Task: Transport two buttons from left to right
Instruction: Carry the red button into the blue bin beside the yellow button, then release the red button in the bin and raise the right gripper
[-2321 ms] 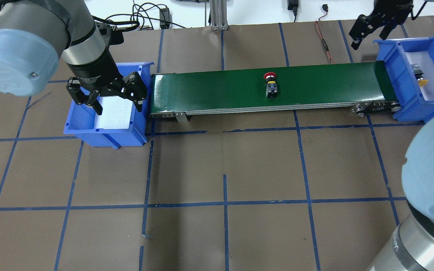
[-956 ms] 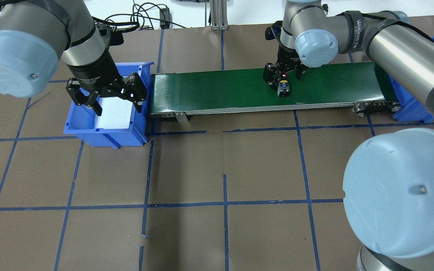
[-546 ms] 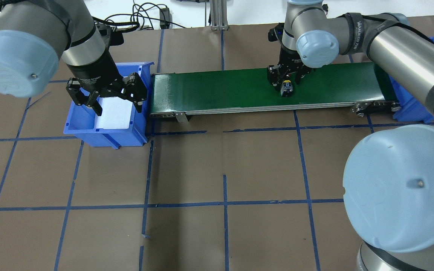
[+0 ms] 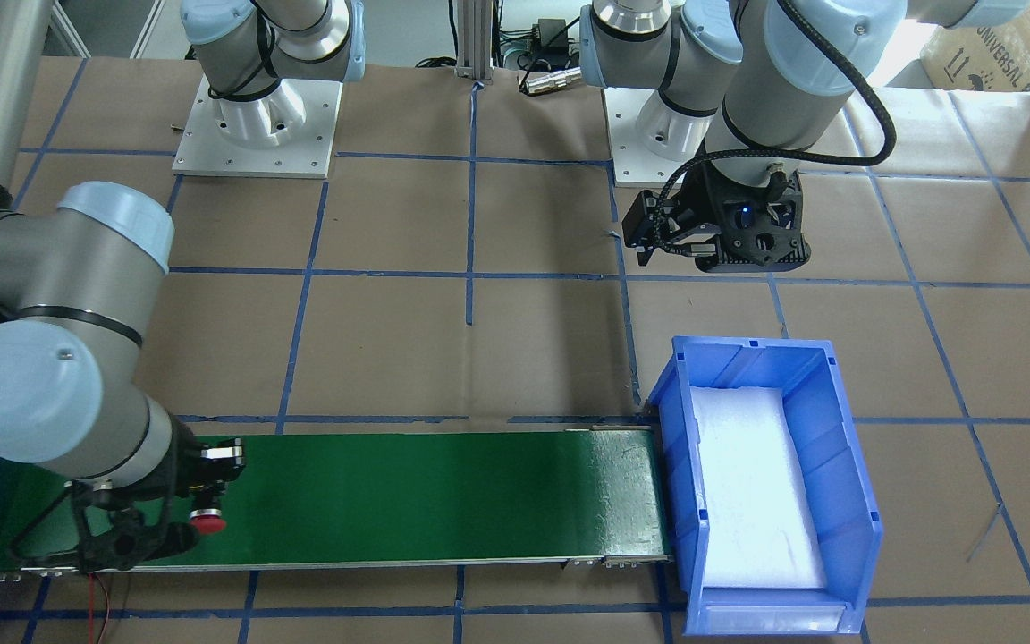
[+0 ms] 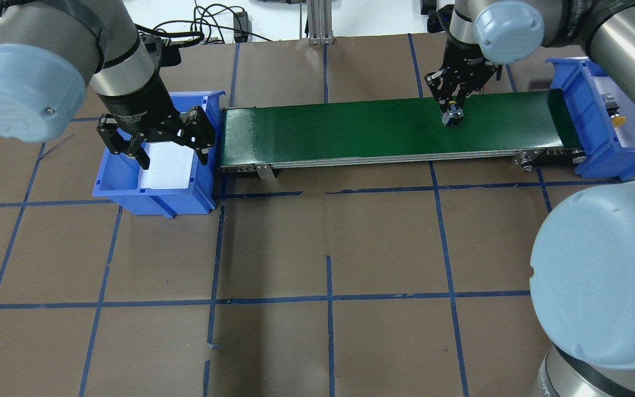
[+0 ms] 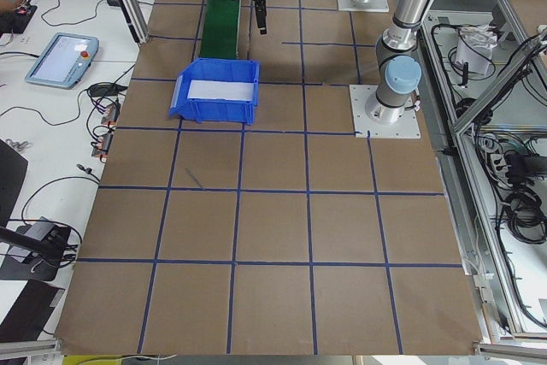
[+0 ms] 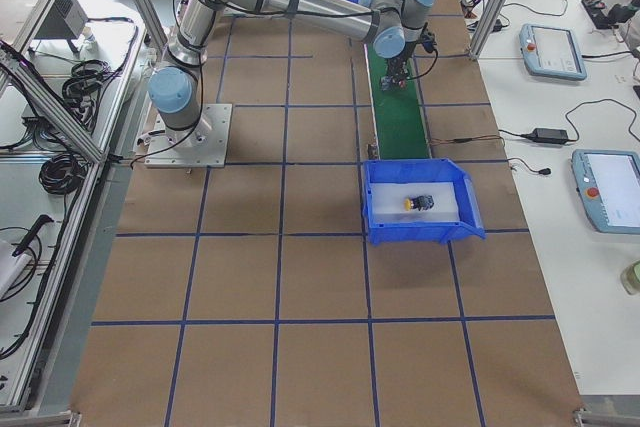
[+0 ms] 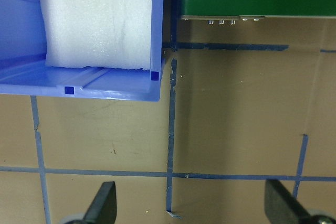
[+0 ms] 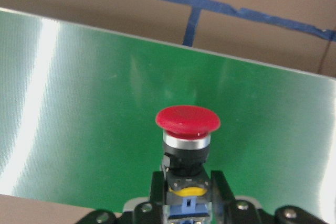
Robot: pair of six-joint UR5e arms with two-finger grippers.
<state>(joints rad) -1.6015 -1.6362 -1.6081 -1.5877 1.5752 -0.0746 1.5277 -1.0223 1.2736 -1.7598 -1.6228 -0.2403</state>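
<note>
1. The right arm reaches out over the green conveyor belt (image 5: 323, 129). The right gripper (image 5: 452, 107) is clamped on the body of the red button (image 9: 187, 121), above the belt's right half.
2. The left arm hangs raised by the left bin (image 5: 109, 182) — the left gripper (image 5: 174, 159) has its fingers spread wide and grips nothing.
3. The left bin holds a white foam pad (image 5: 166, 165). The right bin (image 5: 615, 162) holds the yellow button (image 7: 418, 203), which lies on its side.
4. The red button's long axis runs across the belt — cap towards the far edge, base towards the robot.

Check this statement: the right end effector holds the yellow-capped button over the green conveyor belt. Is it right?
No, the cap is red: the right end effector holds the red-capped button over the green conveyor belt, as the right wrist-mounted view shows.
</note>
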